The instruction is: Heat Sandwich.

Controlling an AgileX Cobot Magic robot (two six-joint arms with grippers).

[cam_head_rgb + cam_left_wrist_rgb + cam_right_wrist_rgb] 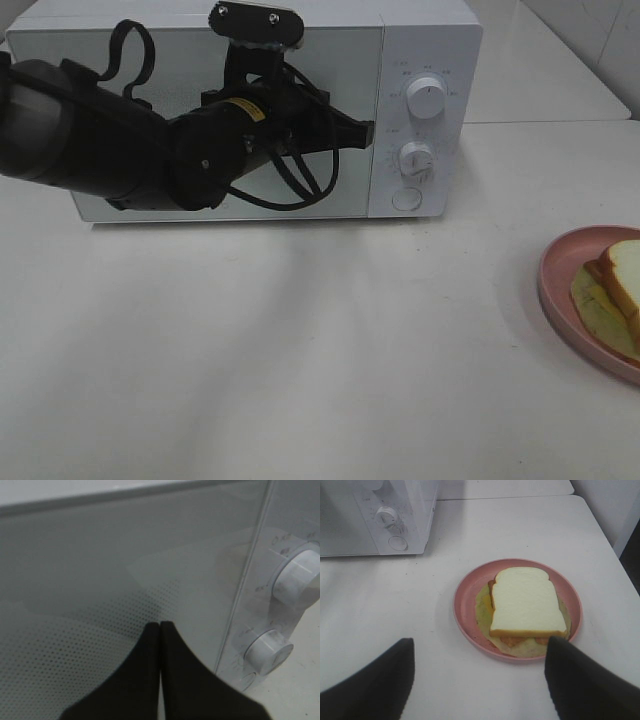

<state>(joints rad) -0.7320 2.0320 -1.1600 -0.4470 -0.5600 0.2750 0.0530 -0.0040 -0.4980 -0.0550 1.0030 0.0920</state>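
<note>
The sandwich (527,602), white bread over yellow and orange-red filling, lies on a round pink plate (463,605) on the white table. In the high view the sandwich (622,282) and plate (556,290) sit at the right edge. My right gripper (479,641) hovers open above the plate's near side, holding nothing; the high view does not show it. The white microwave (420,45) stands at the back with its door closed. My left gripper (160,626) is shut and empty, with its tips at the door's glass by its right edge, beside the control panel; the same left gripper (366,131) shows in the high view.
The microwave panel carries an upper knob (299,575), a lower knob (268,650) and a round button (406,199). My left arm (110,140) stretches across the front of the door. White table (300,340) spreads between microwave and plate. A wall edge (630,525) lies beyond the table's right side.
</note>
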